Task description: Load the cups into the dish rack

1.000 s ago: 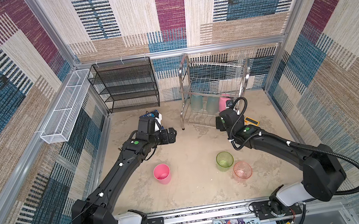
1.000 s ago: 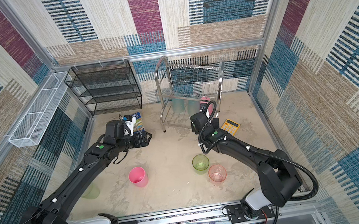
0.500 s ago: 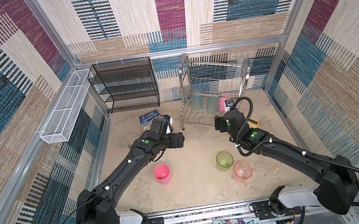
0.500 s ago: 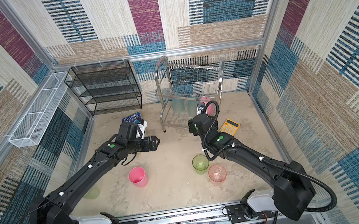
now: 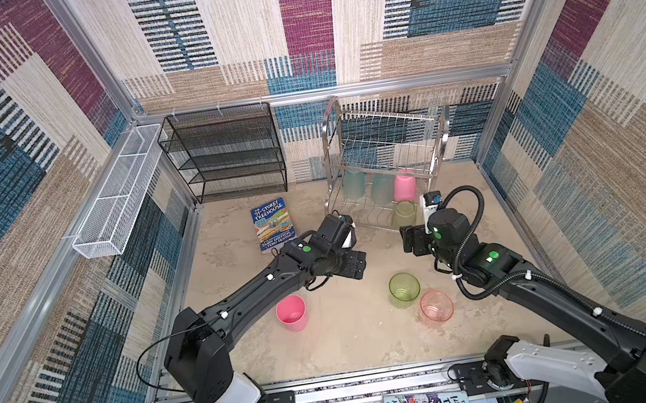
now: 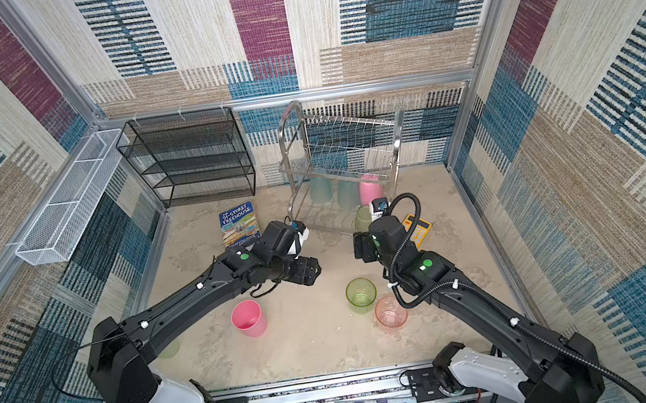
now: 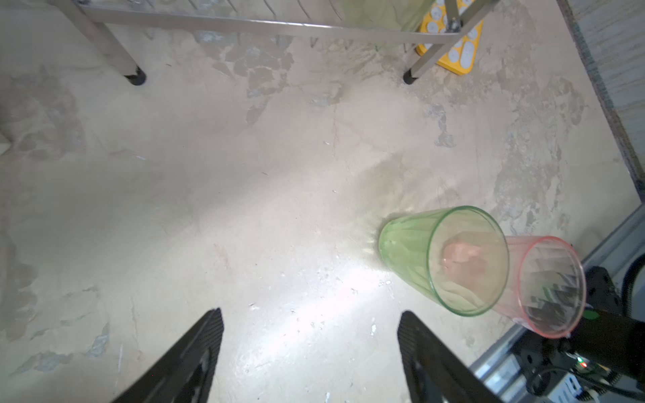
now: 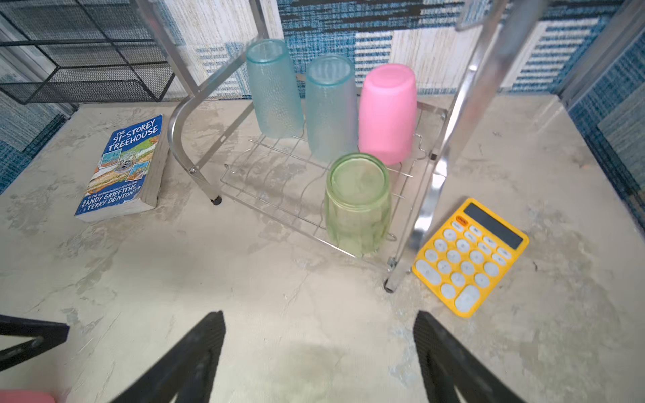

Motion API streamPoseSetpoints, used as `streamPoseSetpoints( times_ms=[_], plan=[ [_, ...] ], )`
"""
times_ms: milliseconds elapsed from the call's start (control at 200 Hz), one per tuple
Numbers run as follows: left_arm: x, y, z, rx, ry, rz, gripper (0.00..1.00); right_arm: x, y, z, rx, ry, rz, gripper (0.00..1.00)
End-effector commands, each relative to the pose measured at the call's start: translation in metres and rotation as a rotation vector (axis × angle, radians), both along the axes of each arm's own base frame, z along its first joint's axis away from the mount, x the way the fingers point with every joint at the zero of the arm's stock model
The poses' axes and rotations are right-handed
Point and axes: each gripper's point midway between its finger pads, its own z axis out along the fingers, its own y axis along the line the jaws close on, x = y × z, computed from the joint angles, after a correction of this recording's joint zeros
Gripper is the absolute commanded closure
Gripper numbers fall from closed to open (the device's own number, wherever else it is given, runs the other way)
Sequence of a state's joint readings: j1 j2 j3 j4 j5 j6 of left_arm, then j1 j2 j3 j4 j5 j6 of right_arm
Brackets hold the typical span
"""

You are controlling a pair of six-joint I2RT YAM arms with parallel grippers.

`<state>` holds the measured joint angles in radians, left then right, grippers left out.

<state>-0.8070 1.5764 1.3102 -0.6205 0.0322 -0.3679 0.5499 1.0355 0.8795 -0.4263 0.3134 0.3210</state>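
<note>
The steel dish rack [image 5: 386, 148] [image 6: 341, 146] stands at the back. Its lower tier holds two teal cups [image 8: 274, 87] [image 8: 331, 104], a pink cup [image 8: 387, 111] and a yellow-green cup [image 8: 357, 202], all upside down. Upright on the table are a pink cup [image 5: 292, 313], a yellow-green cup [image 5: 404, 289] [image 7: 443, 258] and a salmon cup [image 5: 436, 306] [image 7: 544, 289]. A pale green cup [image 6: 170, 349] shows behind the left arm. My left gripper [image 5: 356, 263] [image 7: 310, 349] hangs open and empty over bare table, left of the yellow-green cup. My right gripper [image 5: 412, 239] [image 8: 319, 349] is open and empty before the rack.
A blue book [image 5: 271, 223] [image 8: 122, 167] lies left of the rack. A yellow calculator [image 8: 471, 258] [image 6: 419, 228] lies by the rack's right leg. A black mesh shelf [image 5: 227, 155] stands at the back left and a white mesh basket [image 5: 115, 194] hangs on the left wall.
My left gripper has swung right and toward the front, off the book and into the table's middle. My right gripper has drawn back a little from the rack.
</note>
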Motion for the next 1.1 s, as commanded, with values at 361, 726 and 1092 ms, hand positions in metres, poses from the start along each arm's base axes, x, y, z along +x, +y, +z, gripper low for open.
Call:
streamPoseSetpoints(
  times_ms=[361, 726, 1092],
  plan=[
    [-0.032, -0.055, -0.033, 0.159, 0.048, -0.087, 0.26, -0.038, -0.01, -0.083, 0.169, 0.283, -0.029, 0.16],
    [-0.028, -0.087, -0.052, 0.235, 0.038, -0.132, 0.38, -0.042, -0.022, -0.082, 0.24, 0.257, -0.082, 0.17],
    [-0.028, -0.1, -0.073, 0.305, 0.058, -0.162, 0.65, -0.039, -0.023, -0.076, 0.252, 0.226, -0.065, 0.18]
  ],
)
